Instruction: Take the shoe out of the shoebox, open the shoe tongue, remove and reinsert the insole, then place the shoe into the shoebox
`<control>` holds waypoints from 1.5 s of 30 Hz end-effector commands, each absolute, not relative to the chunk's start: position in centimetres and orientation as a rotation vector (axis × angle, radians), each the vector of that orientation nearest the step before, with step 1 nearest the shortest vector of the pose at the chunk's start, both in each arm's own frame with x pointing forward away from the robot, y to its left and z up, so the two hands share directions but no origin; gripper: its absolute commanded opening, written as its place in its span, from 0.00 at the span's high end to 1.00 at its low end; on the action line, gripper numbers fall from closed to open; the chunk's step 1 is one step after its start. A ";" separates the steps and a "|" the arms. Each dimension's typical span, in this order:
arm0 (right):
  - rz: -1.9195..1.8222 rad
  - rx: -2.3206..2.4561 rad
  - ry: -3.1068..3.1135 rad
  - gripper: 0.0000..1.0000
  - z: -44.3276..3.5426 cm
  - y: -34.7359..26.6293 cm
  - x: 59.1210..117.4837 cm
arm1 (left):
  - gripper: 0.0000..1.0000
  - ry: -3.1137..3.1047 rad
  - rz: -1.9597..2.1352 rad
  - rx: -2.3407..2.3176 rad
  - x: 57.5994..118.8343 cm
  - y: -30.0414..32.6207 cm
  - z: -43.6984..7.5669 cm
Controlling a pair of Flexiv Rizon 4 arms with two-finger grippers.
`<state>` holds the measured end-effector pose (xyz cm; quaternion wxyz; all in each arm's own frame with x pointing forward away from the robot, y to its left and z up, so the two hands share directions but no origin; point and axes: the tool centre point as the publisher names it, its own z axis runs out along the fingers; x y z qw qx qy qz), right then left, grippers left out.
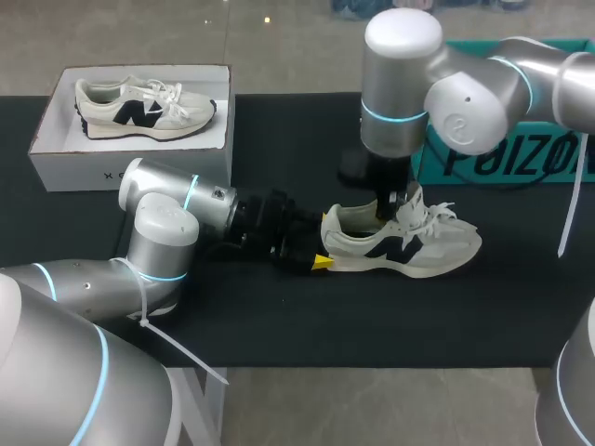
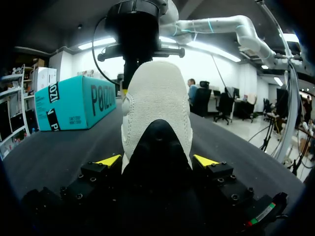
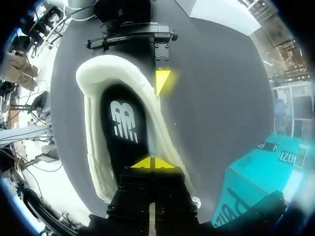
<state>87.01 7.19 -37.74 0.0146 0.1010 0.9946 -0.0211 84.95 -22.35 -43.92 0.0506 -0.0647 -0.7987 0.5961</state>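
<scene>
The sneaker (image 1: 409, 243) lies upright on its sole on the black tabletop (image 1: 279, 325), well apart from the white shoebox (image 1: 130, 167), which holds a 2nd sneaker (image 1: 144, 110). My left tool (image 2: 157, 161) has the heel between its 2 yellow tips, 1 pressed to each side, so I take it as clamped on the sneaker. My right tool (image 3: 151, 162) comes down into the mouth of the sneaker with its tips drawn together, just above the front end of the black insole (image 3: 123, 123).

I expect the sneaker to be light, with a soft mesh upper that gives under pressure. The padded heel counter looks like the firmest part, so that is the place to brace it. The insole should be thin and floppy, best pinched at its edge near the heel and peeled upward.

My right tool's body covers the tongue, and I cannot tell whether anything thin is caught between its tips. The toe end of the insole is out of sight inside the sneaker. The laces (image 1: 437, 216) lie loose, and their ends are hard to trace.
</scene>
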 end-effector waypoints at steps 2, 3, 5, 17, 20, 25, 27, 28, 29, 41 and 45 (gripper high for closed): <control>-0.068 0.318 3.104 0.88 -38.5 7.4 86.6 | 1.00 -2.430 1.815 -0.198 85.0 -22.5 -44.4; -0.066 0.323 3.105 0.83 -38.6 7.3 86.5 | 1.00 -2.430 1.815 -0.198 85.0 -22.5 -44.4; -0.061 0.331 3.106 0.78 -38.7 7.1 86.4 | 1.00 -2.430 1.815 -0.198 85.0 -22.5 -44.4; -0.041 0.337 3.109 0.53 -38.4 6.7 86.4 | 1.00 -2.430 1.815 -0.198 85.0 -22.5 -44.4; -0.038 0.332 3.109 0.53 -38.5 6.9 86.5 | 1.00 -2.430 1.815 -0.198 85.0 -22.5 -44.4; -0.037 0.322 3.125 0.53 -39.7 7.4 86.6 | 1.00 -2.430 1.815 -0.198 85.0 -22.5 -44.4; -0.035 0.319 3.128 0.53 -40.3 7.7 86.6 | 1.00 -2.430 1.815 -0.198 85.0 -22.5 -44.4; -0.035 0.315 3.129 0.54 -40.6 7.9 86.6 | 1.00 -2.430 1.815 -0.198 85.0 -22.5 -44.4; -0.034 0.309 3.133 0.54 -41.0 8.2 86.5 | 1.00 -2.430 1.815 -0.198 85.0 -22.5 -44.4; -0.127 0.253 3.203 1.00 -43.4 9.2 84.6 | 1.00 -2.430 1.815 -0.198 85.0 -22.5 -44.4; -0.159 0.279 3.222 1.00 -43.3 8.6 84.2 | 1.00 -2.430 1.815 -0.198 85.0 -22.5 -44.4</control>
